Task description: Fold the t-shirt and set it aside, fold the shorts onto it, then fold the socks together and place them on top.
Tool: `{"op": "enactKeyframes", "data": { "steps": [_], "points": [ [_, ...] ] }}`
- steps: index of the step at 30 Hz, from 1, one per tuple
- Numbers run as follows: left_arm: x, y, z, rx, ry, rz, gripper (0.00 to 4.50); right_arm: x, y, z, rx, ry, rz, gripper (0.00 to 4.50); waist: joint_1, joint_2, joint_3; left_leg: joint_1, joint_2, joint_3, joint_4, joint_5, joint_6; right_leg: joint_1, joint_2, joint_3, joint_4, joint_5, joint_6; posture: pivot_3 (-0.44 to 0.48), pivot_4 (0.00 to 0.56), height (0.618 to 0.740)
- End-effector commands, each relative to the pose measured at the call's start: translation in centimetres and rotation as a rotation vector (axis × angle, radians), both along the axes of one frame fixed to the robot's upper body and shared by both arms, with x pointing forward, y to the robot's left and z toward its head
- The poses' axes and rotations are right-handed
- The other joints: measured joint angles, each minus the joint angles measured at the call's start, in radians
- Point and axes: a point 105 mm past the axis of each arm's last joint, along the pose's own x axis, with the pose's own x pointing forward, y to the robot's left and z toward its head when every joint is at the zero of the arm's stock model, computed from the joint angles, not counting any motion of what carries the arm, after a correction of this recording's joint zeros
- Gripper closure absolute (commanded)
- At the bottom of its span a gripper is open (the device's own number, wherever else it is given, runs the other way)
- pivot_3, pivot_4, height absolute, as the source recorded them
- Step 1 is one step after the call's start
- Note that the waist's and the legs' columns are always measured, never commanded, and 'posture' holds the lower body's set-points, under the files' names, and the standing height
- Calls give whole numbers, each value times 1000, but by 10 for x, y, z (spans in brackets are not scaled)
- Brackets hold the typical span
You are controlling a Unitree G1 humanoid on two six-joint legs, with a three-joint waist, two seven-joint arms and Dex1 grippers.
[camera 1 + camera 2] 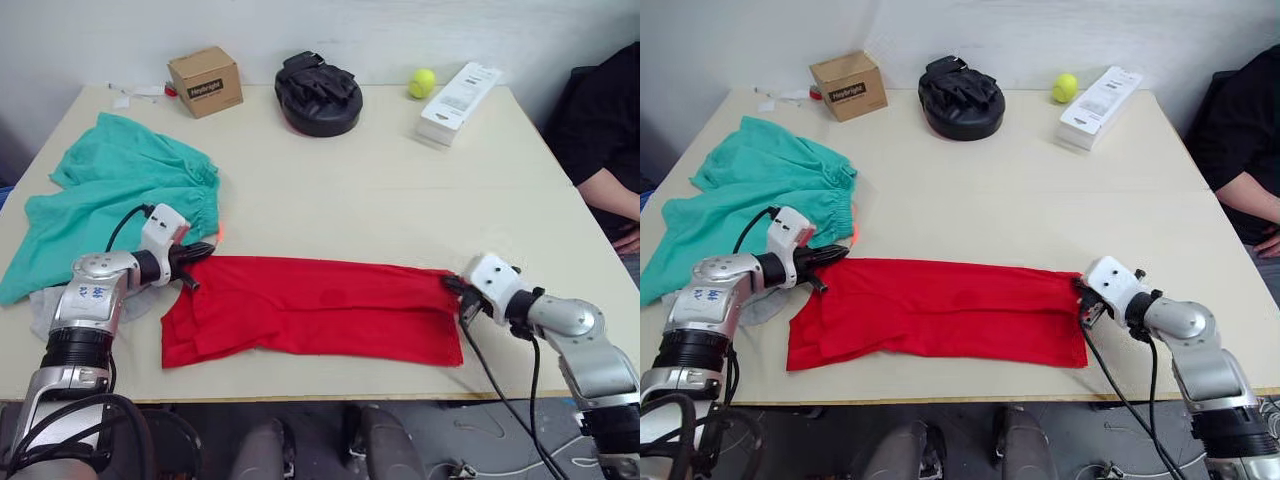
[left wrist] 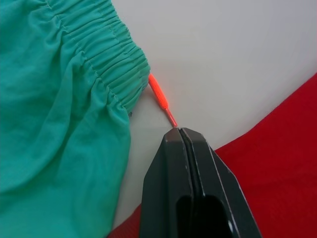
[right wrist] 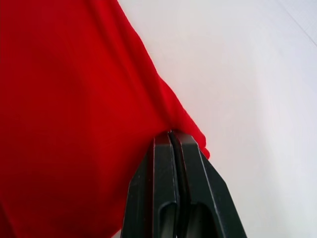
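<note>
Head view, t-shirt [image 1: 320, 310] edges clamped, both claws

A grey patch of cloth [image 1: 40, 308] — probably the socks — lies mostly buried under the left arm and the hem of the shorts [image 1: 110, 195], so neither its shape nor its count can be told. The shorts run off the left edge of the left eye view. Where the left pincer [image 2: 181, 131] meets the t-shirt [image 1: 310, 310], the pressed-together fingers hide whether any red cloth is caught between them. The orange drawstring [image 2: 161, 99] vanishes behind those fingertips. A person [image 1: 605, 130] at the table's [image 1: 400, 190] right side is cut off by the frame — only a dark sleeve and forearm show. Print on the cardboard box [image 1: 205, 81] reads "Heybright".
</note>
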Motion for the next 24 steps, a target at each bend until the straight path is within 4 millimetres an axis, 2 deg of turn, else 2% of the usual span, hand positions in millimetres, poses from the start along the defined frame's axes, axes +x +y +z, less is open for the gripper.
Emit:
{"op": "enactKeyframes", "data": {
  "steps": [1,4,5,7,10,14,16,18,20,24],
  "points": [
    [-1,5,22,-48,-51,18,4500,-1,16,17,58,-51,54,4459,-1,0,0,-1,0,0,0,0,0,-1,0,0,0,0,0,0,150,740],
    [-7,-15,51,-133,-92,-79,4500,-3,44,36,130,-93,131,4459,-2,0,1,-5,0,0,0,0,0,-4,0,-1,-1,0,0,0,150,740],
    [-9,-19,55,-147,-94,-99,4500,-3,48,38,142,-94,141,4459,-3,0,1,-6,0,0,1,0,0,-5,0,-1,0,0,0,0,150,740],
    [-22,-41,61,-167,-62,-222,4500,-5,67,41,159,-91,189,4459,-3,0,1,-11,0,0,2,0,0,-9,0,-1,0,0,0,0,150,740],
    [-42,-64,40,-63,9,-376,4500,-6,92,34,169,-66,250,4459,-4,0,1,-11,0,0,2,0,0,-8,0,-1,-1,0,0,0,150,740],
    [-57,-65,-4,121,97,-463,4500,-5,106,15,131,-9,284,4459,-8,1,2,-11,-1,0,2,0,0,-8,1,-1,-2,0,0,0,150,740],
    [-59,-63,-14,158,115,-473,4500,-5,106,8,114,16,285,4459,-7,0,2,-12,-1,0,2,0,1,-9,1,-1,-2,0,0,0,150,740],
    [-61,-61,-23,143,132,-464,4500,-7,97,-4,82,57,265,4459,-6,1,2,-12,-1,0,2,1,1,-9,1,-1,-2,0,0,0,150,740],
    [-63,-54,-32,149,153,-438,4500,-10,84,-12,52,83,232,4459,-6,1,1,-11,0,0,2,0,1,-9,1,-1,-2,0,0,0,150,740],
    [-72,-30,-44,204,186,-395,4500,-15,44,-14,14,100,132,4459,-6,2,1,-7,0,-1,1,-1,2,-3,1,-1,-5,0,0,0,150,740]
  ]
}}
